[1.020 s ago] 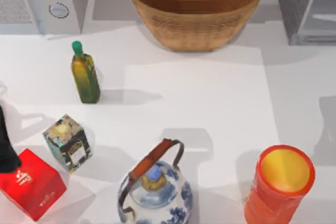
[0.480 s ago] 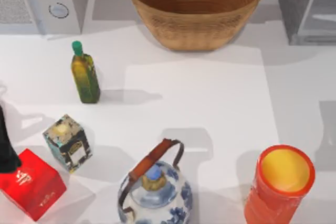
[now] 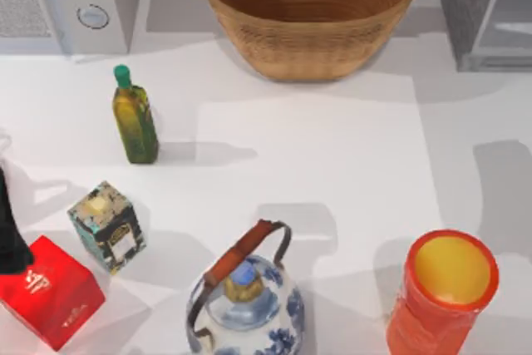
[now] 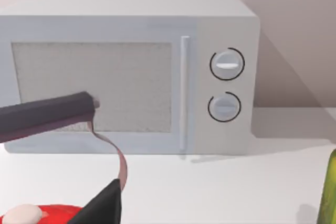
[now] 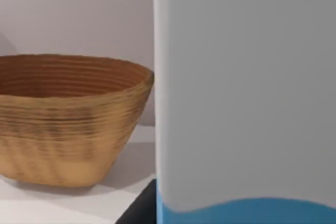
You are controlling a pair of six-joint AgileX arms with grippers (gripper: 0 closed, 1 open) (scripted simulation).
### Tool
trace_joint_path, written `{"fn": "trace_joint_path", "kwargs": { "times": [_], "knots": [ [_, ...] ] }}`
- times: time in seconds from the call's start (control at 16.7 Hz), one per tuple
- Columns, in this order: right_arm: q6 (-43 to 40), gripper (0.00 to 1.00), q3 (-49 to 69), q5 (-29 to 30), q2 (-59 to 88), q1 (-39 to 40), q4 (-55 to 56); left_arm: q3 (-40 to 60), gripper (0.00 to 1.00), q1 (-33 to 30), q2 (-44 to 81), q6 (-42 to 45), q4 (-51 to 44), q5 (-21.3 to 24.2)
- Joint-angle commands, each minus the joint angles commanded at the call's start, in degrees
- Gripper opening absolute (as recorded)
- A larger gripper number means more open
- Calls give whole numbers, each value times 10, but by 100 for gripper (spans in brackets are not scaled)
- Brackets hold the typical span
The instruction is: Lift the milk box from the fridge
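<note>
Left arm: parked at the table's left edge by the red box [image 3: 48, 301]; left gripper [image 4: 102, 158] holds nothing, fingers apart.
Fridge [image 3: 486, 10]: far right corner.
Milk box [image 5: 247, 98]: upright, right up against the right wrist camera, long axis vertical.
Right gripper: grip cannot be told.
Nearer arm: right, by my judgement.
</note>
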Motion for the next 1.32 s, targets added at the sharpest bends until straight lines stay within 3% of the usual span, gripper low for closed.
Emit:
{"fn": "trace_joint_path", "kwargs": {
  "times": [0.72,0.96,1.32],
  "knots": [
    [8,0,68,-285,628,-22,539,0,100,0,0,0,0,0],
    [9,0,79,-332,716,-25,624,0,100,0,0,0,0,0],
    [10,0,77,-337,725,-23,633,0,100,0,0,0,0,0]
  ]
}}
